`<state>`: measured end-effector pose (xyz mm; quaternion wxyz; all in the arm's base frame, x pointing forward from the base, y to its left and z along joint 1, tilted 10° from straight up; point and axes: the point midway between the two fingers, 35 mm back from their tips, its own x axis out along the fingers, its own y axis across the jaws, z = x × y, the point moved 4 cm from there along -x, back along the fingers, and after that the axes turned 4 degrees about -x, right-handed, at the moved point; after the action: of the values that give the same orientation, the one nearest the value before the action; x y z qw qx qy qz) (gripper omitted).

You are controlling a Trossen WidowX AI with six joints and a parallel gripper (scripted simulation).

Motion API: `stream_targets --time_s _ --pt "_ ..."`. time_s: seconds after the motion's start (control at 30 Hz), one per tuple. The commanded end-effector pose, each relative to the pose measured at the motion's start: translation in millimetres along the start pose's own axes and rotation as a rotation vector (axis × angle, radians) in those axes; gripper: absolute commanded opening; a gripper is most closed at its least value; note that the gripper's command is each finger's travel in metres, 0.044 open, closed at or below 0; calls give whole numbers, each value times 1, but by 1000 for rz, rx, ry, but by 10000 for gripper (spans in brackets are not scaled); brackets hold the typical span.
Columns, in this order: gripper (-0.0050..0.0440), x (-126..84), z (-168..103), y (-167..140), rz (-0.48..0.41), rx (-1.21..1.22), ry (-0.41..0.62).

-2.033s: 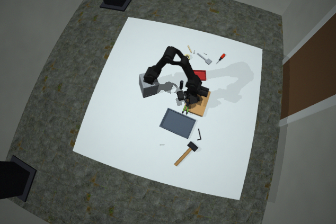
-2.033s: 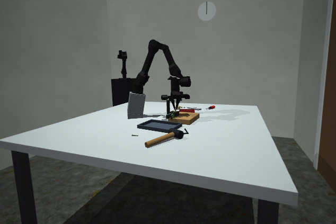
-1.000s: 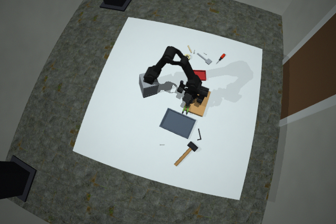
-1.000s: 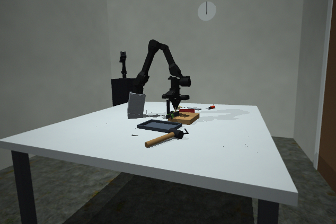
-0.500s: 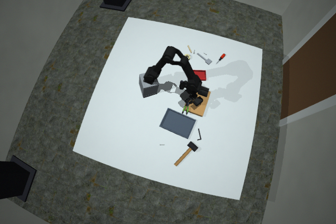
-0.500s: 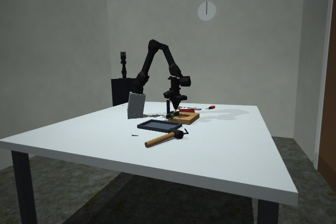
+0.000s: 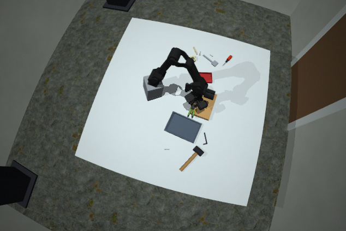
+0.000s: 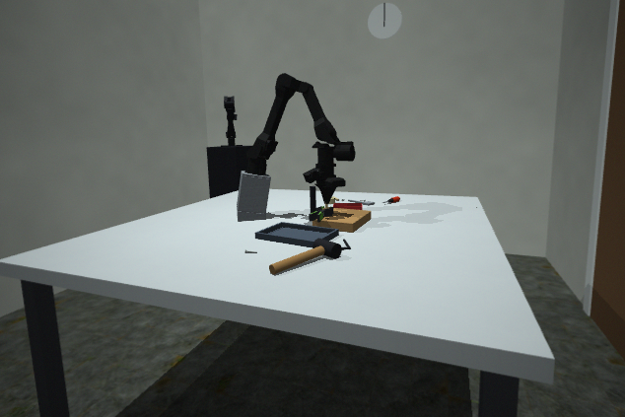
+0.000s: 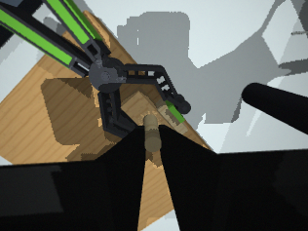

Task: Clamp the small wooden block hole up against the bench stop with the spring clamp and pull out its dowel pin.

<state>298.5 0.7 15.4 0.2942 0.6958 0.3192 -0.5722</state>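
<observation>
Pale wooden dowel pin, one round peg, sits pinched between your gripper's two black fingers, over the small block.
One spring clamp, black with green handles, grips that block on the single tan wooden board; beside it you see one grey tray and one wooden-handled hammer.

A wooden-handled mallet lies near on the white worktop, beside a grey tray and hex key; farther off, a red-handled screwdriver.
</observation>
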Motion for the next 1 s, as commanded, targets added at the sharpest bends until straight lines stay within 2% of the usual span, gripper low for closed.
stream_targets --time_s 0.0,0.47,0.97 --pt "0 -1 0 0 1 4 1" --pt "0 -2 0 0 1 -157 1" --pt "0 -2 0 0 1 -579 1"
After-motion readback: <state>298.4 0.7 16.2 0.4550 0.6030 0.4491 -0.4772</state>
